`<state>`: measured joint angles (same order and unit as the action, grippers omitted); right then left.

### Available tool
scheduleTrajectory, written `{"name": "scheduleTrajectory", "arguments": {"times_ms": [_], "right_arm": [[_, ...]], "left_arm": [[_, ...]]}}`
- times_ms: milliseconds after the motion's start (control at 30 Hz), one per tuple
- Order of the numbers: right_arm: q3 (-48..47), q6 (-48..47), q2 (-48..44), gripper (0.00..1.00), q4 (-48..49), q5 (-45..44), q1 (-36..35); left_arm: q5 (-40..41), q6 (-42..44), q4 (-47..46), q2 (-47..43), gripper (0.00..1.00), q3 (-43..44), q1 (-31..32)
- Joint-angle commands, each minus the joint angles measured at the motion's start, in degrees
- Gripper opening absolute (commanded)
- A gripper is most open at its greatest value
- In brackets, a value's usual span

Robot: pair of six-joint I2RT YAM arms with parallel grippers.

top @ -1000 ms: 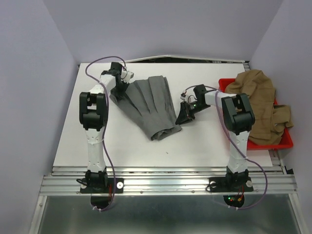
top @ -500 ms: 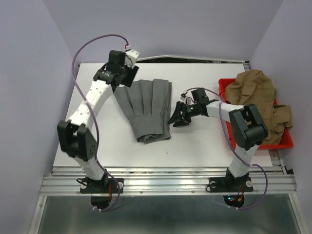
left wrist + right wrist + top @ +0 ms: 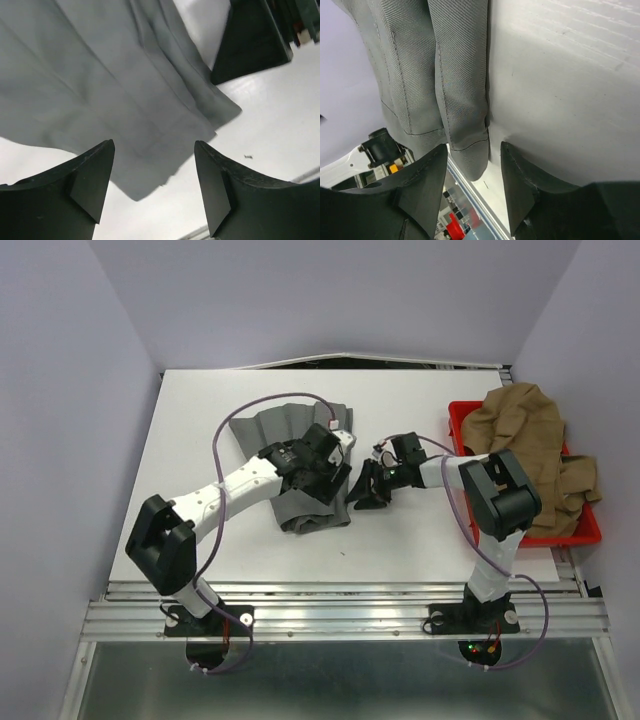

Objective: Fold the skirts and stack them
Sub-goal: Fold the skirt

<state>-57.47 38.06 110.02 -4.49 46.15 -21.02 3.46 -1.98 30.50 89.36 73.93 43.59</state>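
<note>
progress looks early to me: grey skirt (image 3: pixel 262 428) lies partly folded on the worktop (image 3: pixel 420 540), tan skirt (image 3: pixel 525 430) heaped in the red tray (image 3: pixel 585 533), my left hand (image 3: pixel 152 150) and right hand (image 3: pixel 472 147) both wide, empty.

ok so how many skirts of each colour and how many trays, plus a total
grey skirt: 1
tan-brown skirt: 1
red tray: 1
total: 3

The left gripper (image 3: pixel 322 478), stretched far inward, and the right gripper (image 3: pixel 362 490) hang near each other, jaws parted on both.
</note>
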Motion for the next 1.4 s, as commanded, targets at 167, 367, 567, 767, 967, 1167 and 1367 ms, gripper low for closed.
{"name": "scheduleTrajectory", "arguments": {"times_ms": [167,367,567,767,967,1167,1367], "right_arm": [[1.14,2.36,2.13,0.48,6.86,1.13,-2.19],[1.31,3.51,3.54,0.46,7.65,1.49,-2.72],[1.84,4.21,3.71,0.37,8.27,1.22,-2.72],[2.45,5.27,4.24,0.26,9.32,1.66,-2.72],[1.66,5.97,5.29,0.19,9.59,2.54,-2.72],[1.84,6.50,5.56,0.10,10.20,2.89,-3.24],[1.40,7.20,6.17,0.01,10.82,3.24,-3.24]], "left_arm": [[-7.07,-8.48,-2.81,1.77,0.75,-3.35,7.03],[-4.08,-8.83,-1.41,8.97,0.71,-0.72,7.03],[-0.13,-9.71,-1.32,11.27,0.66,-0.10,7.21],[1.98,-9.62,-1.50,11.97,0.56,0.33,7.30],[2.51,-9.36,-1.59,12.76,0.38,0.42,7.38],[-0.30,-8.65,-1.15,12.16,0.00,2.01,7.47],[0.05,-8.48,-1.41,9.25,0.00,1.92,10.19]]}}
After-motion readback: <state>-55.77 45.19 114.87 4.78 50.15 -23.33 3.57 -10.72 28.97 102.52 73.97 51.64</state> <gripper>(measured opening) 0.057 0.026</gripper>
